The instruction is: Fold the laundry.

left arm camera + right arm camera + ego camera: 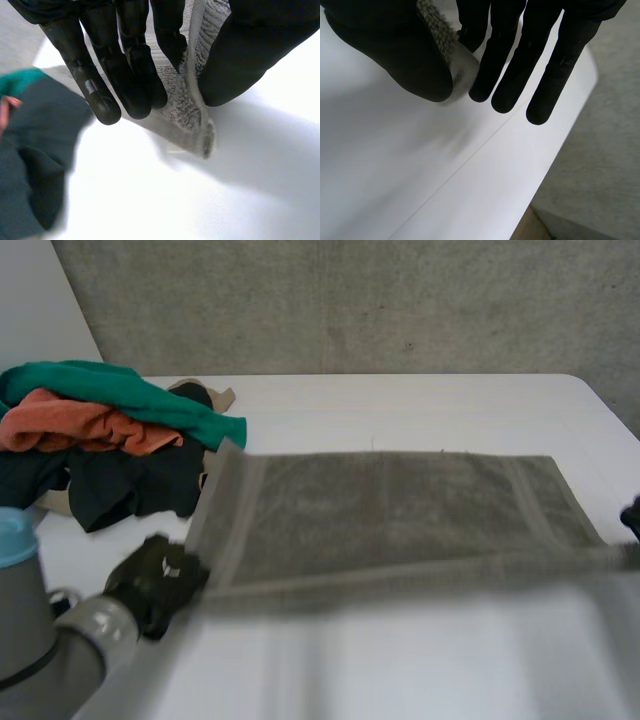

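A grey towel lies spread across the white table, its near edge lifted off the surface. My left hand holds the towel's near left corner. In the left wrist view the left hand pinches the towel between thumb and fingers, and the corner hangs just above the table. My right hand is at the towel's near right corner. In the right wrist view the right hand pinches the towel against the thumb above the table.
A pile of clothes sits at the back left: a green piece on top, an orange one, dark ones beneath. A dark garment lies close beside my left hand. The table's right edge runs to the right of my right hand.
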Tool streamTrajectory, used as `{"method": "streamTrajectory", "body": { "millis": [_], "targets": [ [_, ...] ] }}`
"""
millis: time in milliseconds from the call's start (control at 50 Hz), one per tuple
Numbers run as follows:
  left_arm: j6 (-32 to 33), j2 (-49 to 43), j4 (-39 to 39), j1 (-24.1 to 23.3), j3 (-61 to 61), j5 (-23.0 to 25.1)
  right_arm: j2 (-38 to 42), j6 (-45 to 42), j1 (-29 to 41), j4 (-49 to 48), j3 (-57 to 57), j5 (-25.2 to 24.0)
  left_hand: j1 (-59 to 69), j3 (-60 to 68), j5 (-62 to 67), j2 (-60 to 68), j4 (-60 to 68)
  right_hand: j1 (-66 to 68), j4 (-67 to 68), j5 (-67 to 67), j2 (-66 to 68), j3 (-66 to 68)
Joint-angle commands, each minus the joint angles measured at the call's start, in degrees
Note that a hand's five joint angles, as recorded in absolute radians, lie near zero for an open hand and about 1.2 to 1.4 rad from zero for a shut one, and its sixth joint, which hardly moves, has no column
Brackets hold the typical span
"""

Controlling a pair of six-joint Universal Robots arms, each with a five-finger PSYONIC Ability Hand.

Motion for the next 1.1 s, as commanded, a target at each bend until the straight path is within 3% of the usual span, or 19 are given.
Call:
{"method": "streamTrajectory", "body": {
  "millis": [20, 220, 300, 580, 700, 720, 760, 780, 800, 920, 1000, 1100],
  "targets": [
    [-0.07, 3.49, -5.09, 0.08, 0.18, 0.07, -1.91, -3.09, -1.33, 1.42, 2.4, -3.31, 13.7, 11.62, 13.06, 11.33, 11.14, 16.15, 11.35, 12.02, 12.74, 11.83],
    [-0.42, -10.46, 13.53, -4.22, 14.83, -0.19, 9.07, 9.29, 3.66, -16.14, -2.16, -3.67, 13.7, 11.62, 13.06, 11.33, 11.14, 16.15, 11.35, 12.02, 12.74, 11.83],
    [-0.16, -17.93, 16.97, -4.93, 23.17, -0.46, 12.67, 13.61, 5.52, -23.54, -5.68, -1.91, 13.7, 11.62, 13.06, 11.33, 11.14, 16.15, 11.35, 12.02, 12.74, 11.83],
    [0.2, -45.19, 17.59, -5.37, 57.45, -1.33, 29.89, 14.58, 11.94, -35.75, -21.49, 6.08, 13.7, 11.62, 13.06, 11.33, 11.14, 16.15, 11.35, 12.02, 12.74, 11.83],
    [-0.07, -49.6, 17.94, -5.37, 63.63, -1.6, 34.47, 14.49, 13.08, -39.63, -27.22, 8.99, 13.7, 11.62, 13.06, 11.33, 11.14, 16.15, 11.35, 12.02, 12.74, 11.83],
    [-0.15, -50.13, 18.38, -5.55, 64.25, -1.6, 35.35, 14.75, 13.87, -40.24, -28.09, 9.17, 12.39, 10.31, 11.75, 10.02, 9.83, 7.55, 2.75, 3.42, 4.14, 3.23],
    [-0.16, -50.48, 19.35, -5.72, 64.43, -1.51, 35.97, 15.1, 14.31, -40.34, -28.89, 9.69, -16.75, -18.84, -17.4, -19.13, -19.32, -20.97, -25.77, -25.1, -24.38, -25.29],
    [-0.16, -50.48, 20.05, -5.99, 64.43, -1.51, 36.06, 15.63, 14.49, -40.34, -29.41, 10.65, -36.2, -38.29, -36.85, -38.58, -38.77, -53.85, -58.65, -57.98, -57.26, -58.17],
    [-0.24, -50.48, 21.27, -6.42, 64.17, -1.51, 35.97, 15.89, 14.58, -40.25, -29.42, 11.18, -56.3, -58.38, -56.94, -58.67, -58.86, -53.85, -58.65, -57.98, -57.26, -58.17],
    [-1.38, -49.17, 23.92, -8.27, 61.71, -1.77, 32.2, 19.76, 14.49, -38.76, -26.96, 13.39, -56.3, -58.38, -56.94, -58.67, -58.86, -53.85, -58.65, -57.98, -57.26, -58.17],
    [-3.23, -43.2, 23.83, -8.19, 56.62, -1.86, 26.58, 20.99, 13.7, -32.97, -22.05, 9.88, -56.3, -58.38, -56.94, -58.67, -58.86, -53.85, -58.65, -57.98, -57.26, -58.17],
    [-7.0, -36.0, 23.83, -7.83, 47.93, -1.86, 21.66, 21.52, 8.54, -21.13, -16.08, -0.12, -56.3, -58.38, -56.94, -58.67, -58.86, -50.12, -54.91, -54.24, -53.53, -54.43]
  ]
}}
